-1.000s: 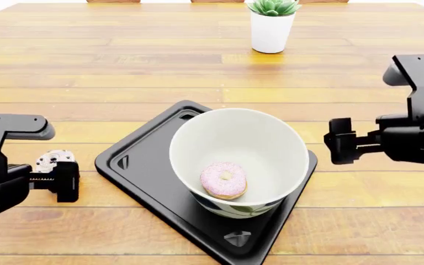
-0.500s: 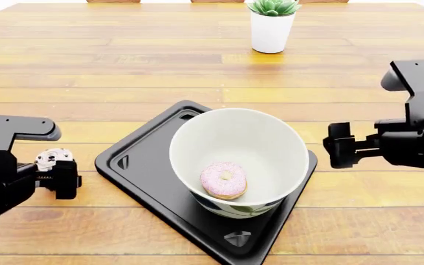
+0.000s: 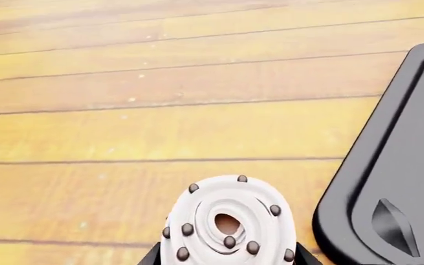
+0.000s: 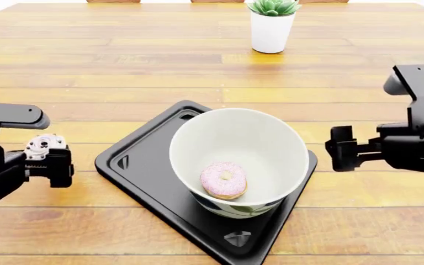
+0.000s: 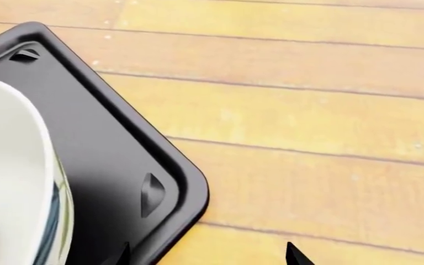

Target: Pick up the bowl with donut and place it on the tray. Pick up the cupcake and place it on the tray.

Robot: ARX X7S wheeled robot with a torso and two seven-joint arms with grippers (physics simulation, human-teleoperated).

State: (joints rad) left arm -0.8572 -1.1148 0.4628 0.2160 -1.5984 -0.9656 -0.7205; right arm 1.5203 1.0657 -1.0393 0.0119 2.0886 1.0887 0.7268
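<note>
The bowl (image 4: 250, 138) stands on the black tray (image 4: 139, 161), with the pink donut (image 4: 224, 180) inside it. My left gripper (image 4: 50, 164) is shut on the cupcake (image 4: 42, 146) and holds it over the wood left of the tray. In the left wrist view the cupcake (image 3: 227, 225) sits between the two dark fingers, with the tray's rim (image 3: 359, 182) close beside it. My right gripper (image 4: 339, 149) is open and empty, just right of the tray. The right wrist view shows its gripper (image 5: 208, 255) over the tray corner (image 5: 160, 182), with the bowl's side (image 5: 13, 176) at the edge.
A small white plant pot (image 4: 271, 30) with a green succulent stands at the far side of the wooden table (image 4: 123, 72). Chair backs show at the table's far edge.
My left gripper has risen a little and shifted slightly left with the cupcake in it. My right arm has barely shifted. Bowl, donut and tray have not moved.
</note>
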